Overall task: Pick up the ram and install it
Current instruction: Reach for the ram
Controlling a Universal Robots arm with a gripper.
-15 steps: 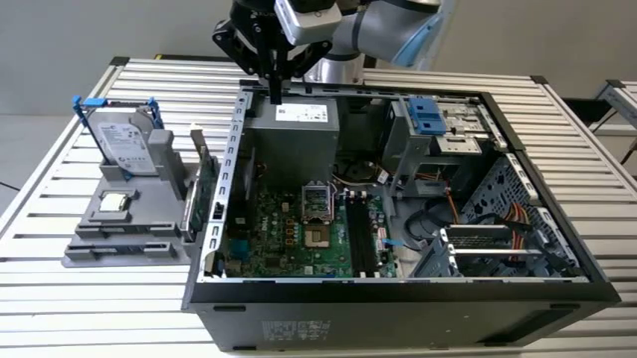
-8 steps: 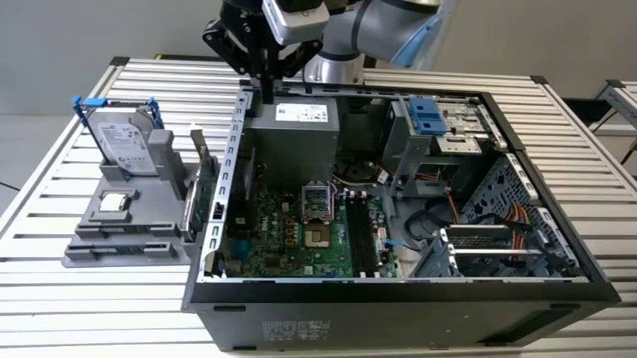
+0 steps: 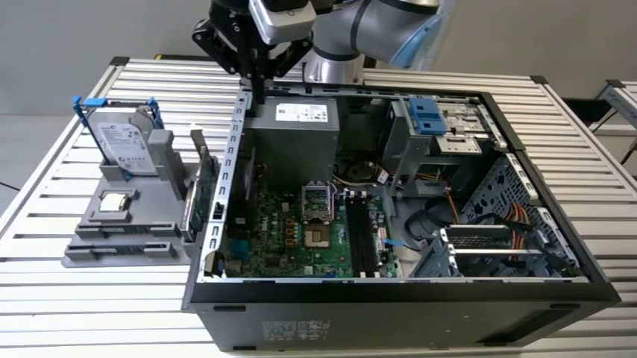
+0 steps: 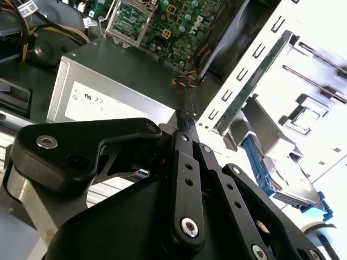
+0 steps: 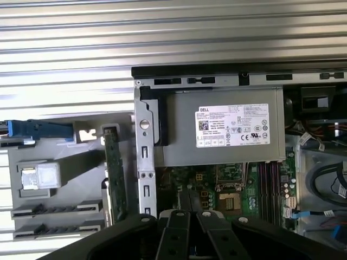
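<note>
Slatted desk (image 3: 60, 313) carries an open PC case (image 3: 398, 313), with a parts fixture (image 3: 110, 250) to its left. My fingers (image 4: 186, 162) are shut on nothing. They hang over the case's far-left corner, above the power supply (image 5: 179, 135). Risk: they clip the case wall. Exterior view shows the memory slots (image 3: 356, 235); second wrist view shows the empty fingers close up.

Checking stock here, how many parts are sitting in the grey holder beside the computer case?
5: the hard drive upright at its far end, the silver chip flat in the middle, the green card on edge nearest the case, and two ram sticks in the near holders. More may be hidden.
</note>
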